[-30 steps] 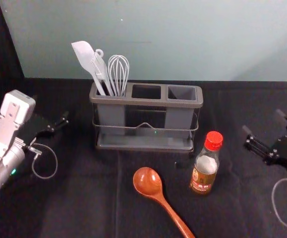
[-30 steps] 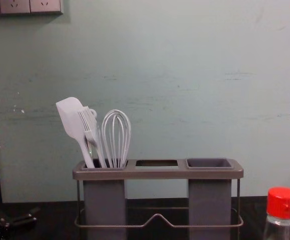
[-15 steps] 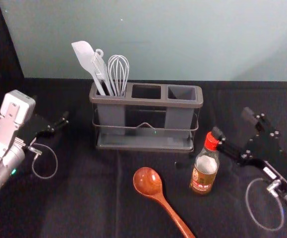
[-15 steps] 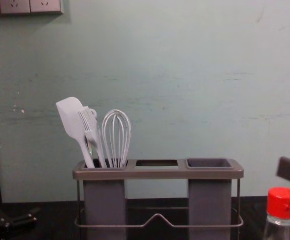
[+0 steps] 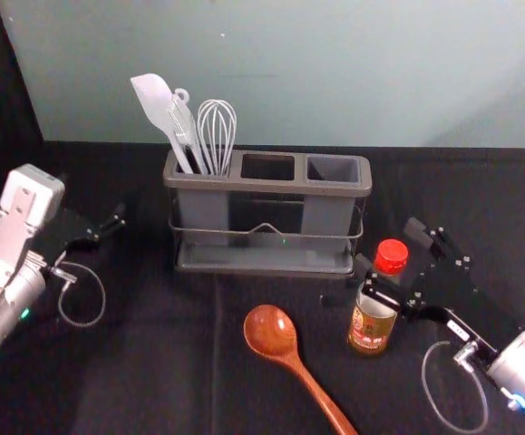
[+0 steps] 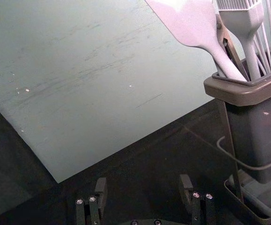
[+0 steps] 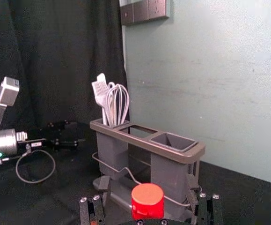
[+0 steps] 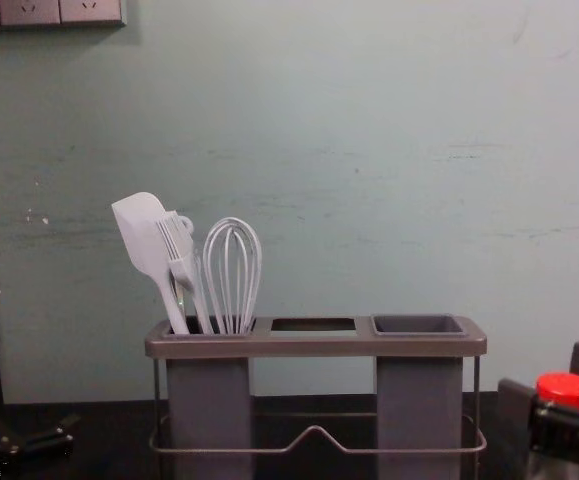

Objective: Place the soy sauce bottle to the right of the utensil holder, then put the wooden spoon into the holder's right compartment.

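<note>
Find the soy sauce bottle (image 5: 369,333) upright on the surface (image 5: 153,372), in front of the utensil holder (image 5: 267,185) near its right end, with its long axis vertical. Reaching in from the holder's front right with the right pincer (image 7: 148,181), spread, with a finger to either side of the red cap (image 7: 147,193); cannot tell about contact. Judge the right arm clearly nearer, and well lined up for squeezing across that vertical axis, then carrying the bottle farther to the holder's right. Beware of tipping it by closing unevenly or too high. Leave the wooden spoon (image 5: 271,333) for afterwards: lying in front of the holder, with the bowl toward it and the handle slanting off to the front right, still to go into the right compartment (image 5: 333,169). Note the left pincer (image 6: 143,181) parked to the left of the holder, also spread.
</note>
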